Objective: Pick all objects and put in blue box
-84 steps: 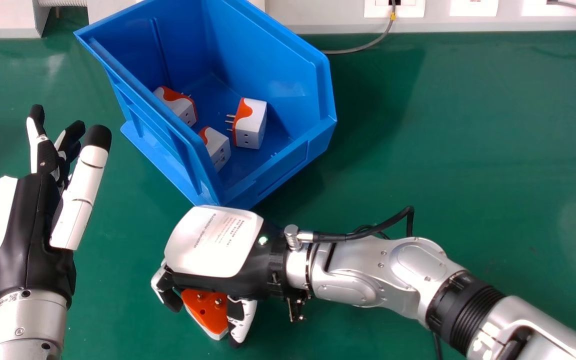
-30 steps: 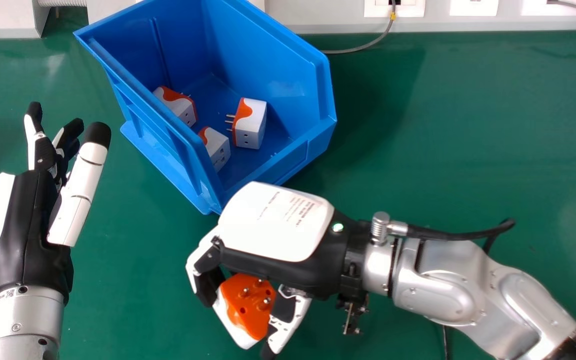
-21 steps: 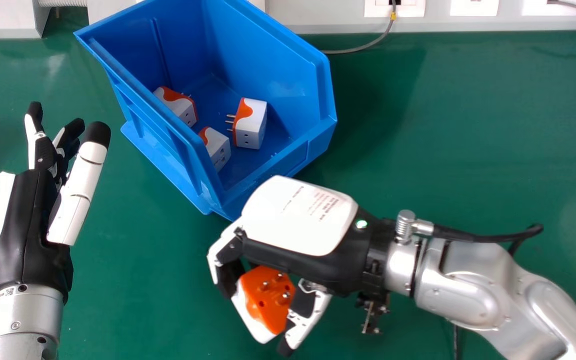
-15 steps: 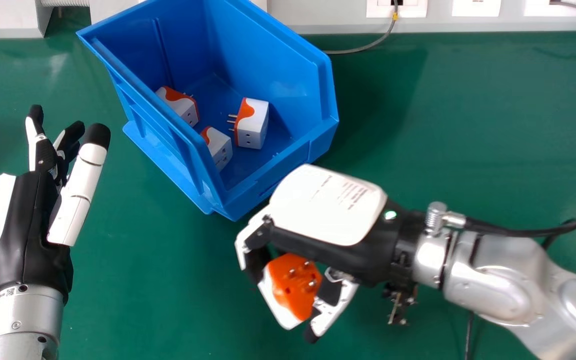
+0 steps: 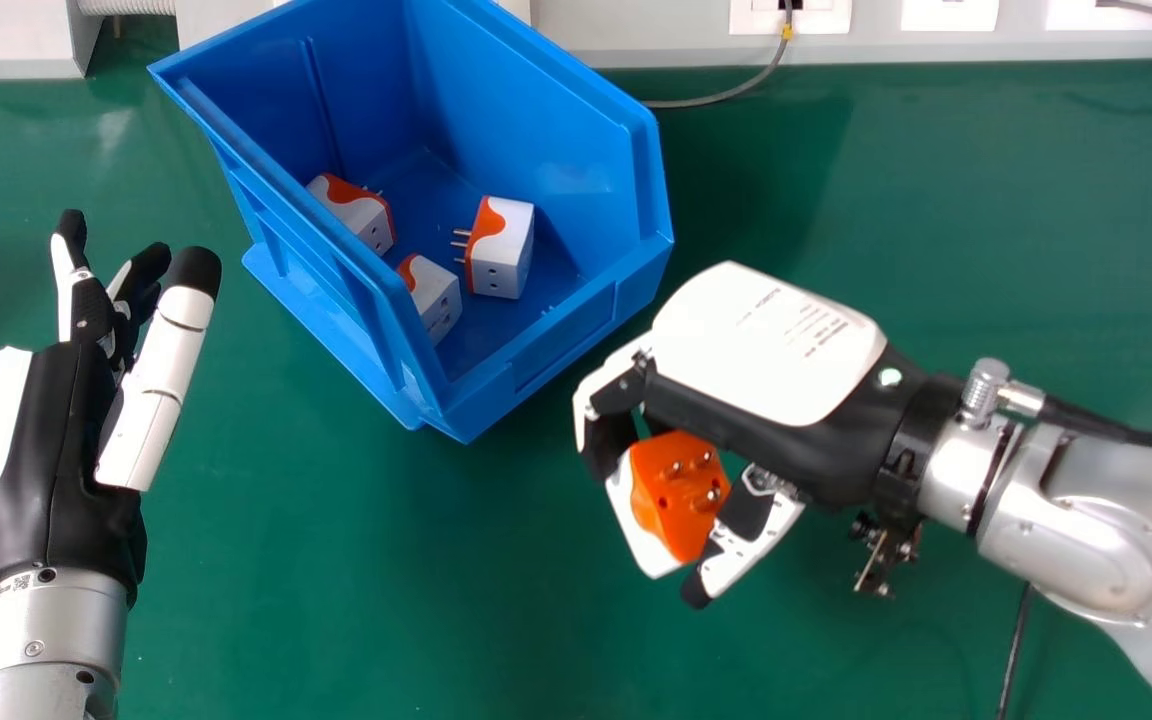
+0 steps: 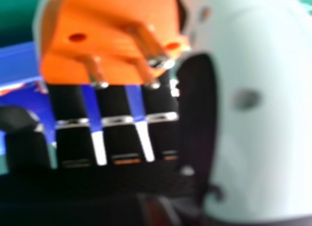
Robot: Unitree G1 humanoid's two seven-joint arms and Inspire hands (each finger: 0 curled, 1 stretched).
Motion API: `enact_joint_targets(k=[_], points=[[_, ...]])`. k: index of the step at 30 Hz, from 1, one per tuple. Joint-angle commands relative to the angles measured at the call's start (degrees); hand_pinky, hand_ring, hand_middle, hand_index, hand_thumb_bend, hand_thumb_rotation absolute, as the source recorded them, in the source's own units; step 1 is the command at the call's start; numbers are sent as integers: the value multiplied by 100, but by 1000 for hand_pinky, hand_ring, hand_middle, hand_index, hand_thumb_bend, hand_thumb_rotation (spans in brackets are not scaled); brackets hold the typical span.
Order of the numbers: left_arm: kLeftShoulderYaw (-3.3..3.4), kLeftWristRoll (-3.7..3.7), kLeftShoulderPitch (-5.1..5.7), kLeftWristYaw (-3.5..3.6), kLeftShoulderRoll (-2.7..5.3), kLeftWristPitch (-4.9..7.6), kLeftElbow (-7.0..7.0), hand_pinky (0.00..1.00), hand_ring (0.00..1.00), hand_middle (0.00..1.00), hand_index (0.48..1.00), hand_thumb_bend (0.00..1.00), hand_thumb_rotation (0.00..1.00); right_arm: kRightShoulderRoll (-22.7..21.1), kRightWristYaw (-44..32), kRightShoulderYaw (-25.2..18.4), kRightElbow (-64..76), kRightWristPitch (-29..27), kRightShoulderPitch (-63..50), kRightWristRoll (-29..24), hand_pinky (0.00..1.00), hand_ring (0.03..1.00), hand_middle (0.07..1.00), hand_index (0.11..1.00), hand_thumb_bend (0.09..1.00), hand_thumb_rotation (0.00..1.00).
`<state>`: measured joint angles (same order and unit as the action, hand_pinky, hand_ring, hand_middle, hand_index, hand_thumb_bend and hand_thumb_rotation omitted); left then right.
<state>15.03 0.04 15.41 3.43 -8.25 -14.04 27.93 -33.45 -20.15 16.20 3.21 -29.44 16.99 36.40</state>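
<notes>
The plug adapter (image 5: 678, 497) sits between the fingers and thumb of the right hand (image 5: 761, 345), its orange face and metal pins exposed. The fingers are curled against one side and the thumb presses the other, clamping it near the blue box (image 5: 561, 340), outside its walls. Three more adapters (image 5: 503, 250) lie inside the box. The left hand (image 5: 61, 440) is over the green table (image 5: 316, 600) at the head view's left, fingers extended and apart from the thumb.

Head cam, up on that robot, looks forward and down at the table (image 5: 936, 200) from farther off. Other cam sits at its right hand (image 5: 766, 345), facing the plug adapter (image 5: 676, 495), very close — both catch adapter, hand, part of blue box (image 5: 561, 335).
</notes>
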Motion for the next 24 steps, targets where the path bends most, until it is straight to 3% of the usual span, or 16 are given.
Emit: enact_joint_targets(k=[1,9,12,18,24], points=[[40,-7,-67,-20,-65,107,55,885,954,941,938,710,828,42,188,-175,10,16,327,-43,92,145,414,506,506,0],[64,-58,-83,22,-81,157,-28,881,953,939,936,710,827,426,360,-67,-278,368,854,223,87,138,438,492,509,0],[59,-79,-79,47,-81,200,-58,882,953,939,935,710,827,796,475,66,-633,527,1312,265,89,141,444,490,510,0],[22,-37,-37,66,-80,291,-70,885,953,941,935,703,825,1284,992,376,-1505,519,2080,598,102,150,459,485,512,0],[13,-4,-17,44,-78,277,-44,888,955,944,938,699,825,1636,1340,606,-2209,694,2623,807,174,223,443,510,509,0]])
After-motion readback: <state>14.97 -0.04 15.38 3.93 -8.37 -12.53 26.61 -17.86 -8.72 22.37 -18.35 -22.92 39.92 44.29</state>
